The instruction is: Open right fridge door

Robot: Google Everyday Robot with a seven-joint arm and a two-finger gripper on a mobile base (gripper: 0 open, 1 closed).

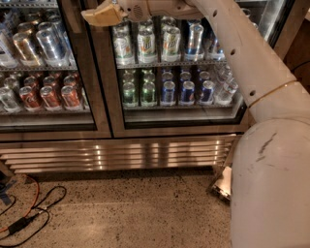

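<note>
The right fridge door [185,117] is a glass pane in a dark frame, and it lies flush with the cooler front. Behind it stand rows of green, white and blue cans [167,92]. My gripper [100,14], with tan fingers, is at the top of the view. It sits in front of the dark post between the two doors, at the right door's left edge. My white arm [252,63] runs from the gripper across the upper right of that door and hides part of it.
The left glass door [43,72] fronts red and silver cans. A ribbed steel grille [121,155] runs under both doors. Red and black cables [29,213] lie on the speckled floor at lower left. My white body [271,189] fills the lower right.
</note>
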